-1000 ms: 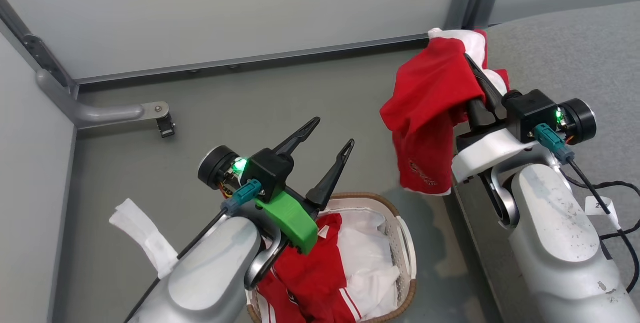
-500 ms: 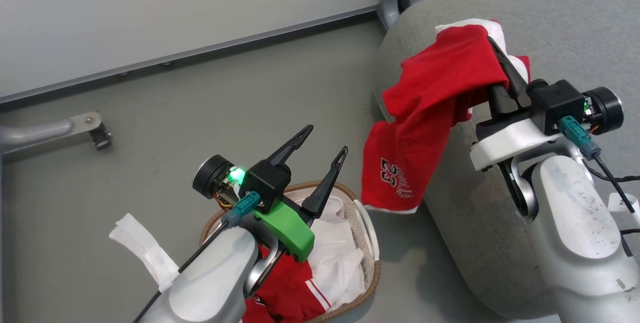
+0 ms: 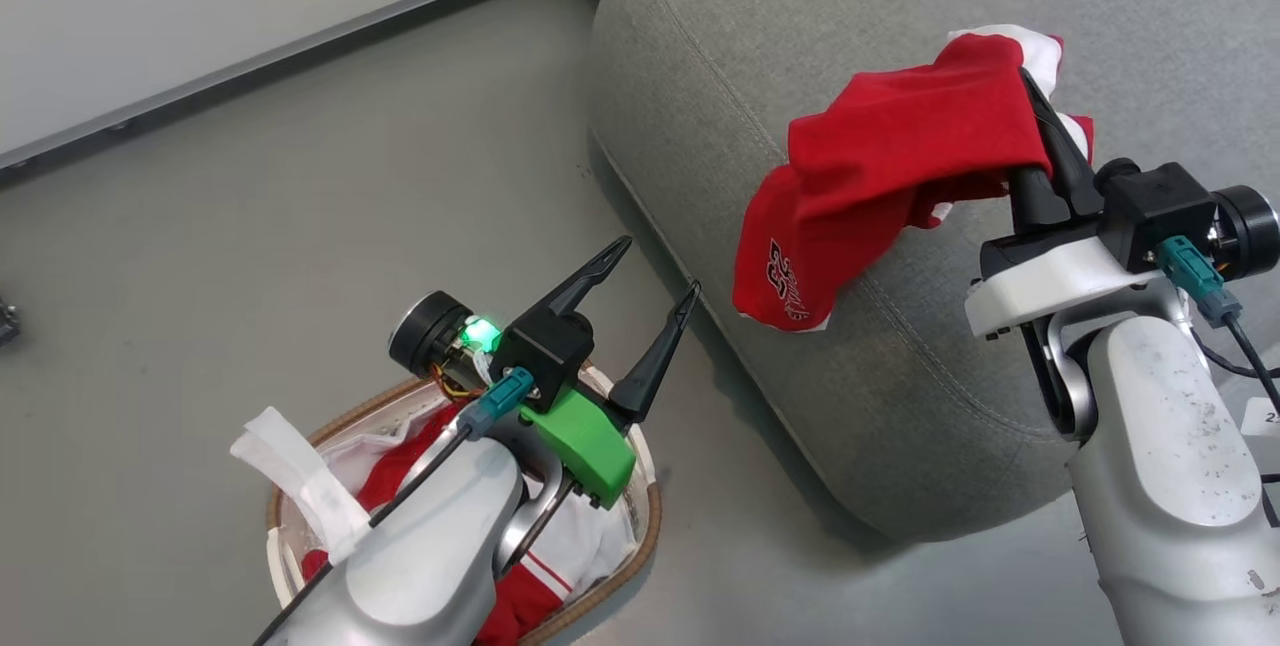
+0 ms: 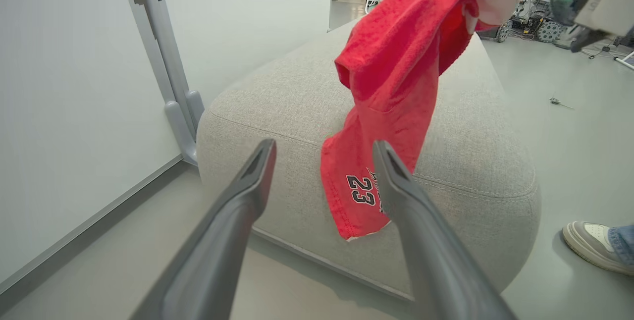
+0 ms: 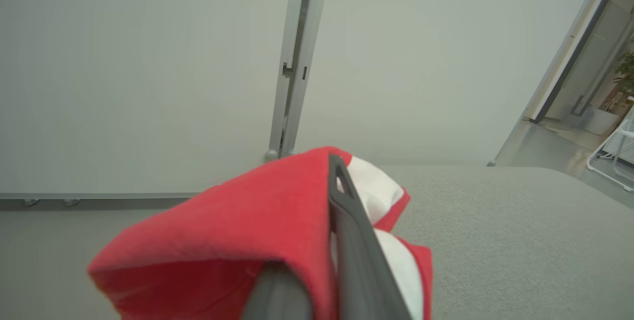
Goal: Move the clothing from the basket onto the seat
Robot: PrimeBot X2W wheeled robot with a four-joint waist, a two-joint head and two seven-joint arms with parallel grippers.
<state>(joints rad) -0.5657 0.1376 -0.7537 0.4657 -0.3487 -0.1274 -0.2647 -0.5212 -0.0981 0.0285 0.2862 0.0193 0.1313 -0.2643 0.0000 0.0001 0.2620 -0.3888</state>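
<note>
A robot's right hand (image 3: 1032, 101), its two dark fingers pinched fully together on a fold of a red sports garment (image 3: 880, 156), holds the cloth above the grey sofa seat (image 3: 800, 46), near the cushion's rounded front edge. The garment hangs from the grip in a loose drape. Its white-trimmed hem and printed 23 dangle over the stitched seam and down the cushion's front, which suggests the carry is nearly over but the piece is not yet laid down. Whether the hem touches the upholstery cannot be told. Letting go here would risk the garment sliding off the edge to the floor (image 3: 300, 176), so a reach further over the cushion looks the safer course. The left hand (image 3: 658, 266) hovers with fingers spread wide and empty above the laundry basket (image 3: 652, 516), which sits on the floor beside the seat. It appears poised for the next pick, as more red-and-white clothing (image 3: 390, 476) lies inside the basket. A person's shoe (image 4: 589, 243) rests on the floor past the seat's corner.
</note>
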